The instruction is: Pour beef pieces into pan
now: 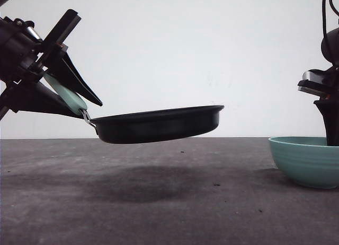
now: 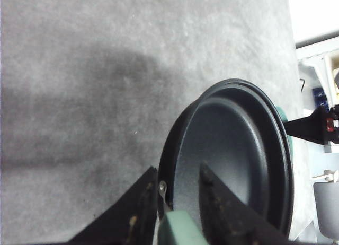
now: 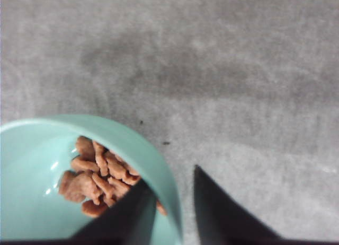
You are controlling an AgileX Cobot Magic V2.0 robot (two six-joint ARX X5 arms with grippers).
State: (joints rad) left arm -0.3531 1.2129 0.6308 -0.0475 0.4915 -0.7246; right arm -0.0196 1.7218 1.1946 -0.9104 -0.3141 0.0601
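Note:
The black pan (image 1: 159,123) hangs tilted above the table, its shadow beneath it. My left gripper (image 1: 90,110) is shut on its mint-green handle (image 1: 66,96). From the left wrist, the fingers (image 2: 143,202) clamp the handle (image 2: 180,229), and the pan (image 2: 233,149) looks empty. The beef pieces (image 3: 95,176) lie heaped in a teal bowl (image 3: 132,133), which stands on the table at the right (image 1: 307,160). My right gripper (image 3: 170,176) is open astride the bowl's rim: one finger is inside by the beef, the other outside with a gap to the wall.
Grey table top (image 1: 159,213) stretches under the pan and between pan and bowl. A white wall stands behind. My right arm (image 1: 326,86) rises above the bowl at the right edge.

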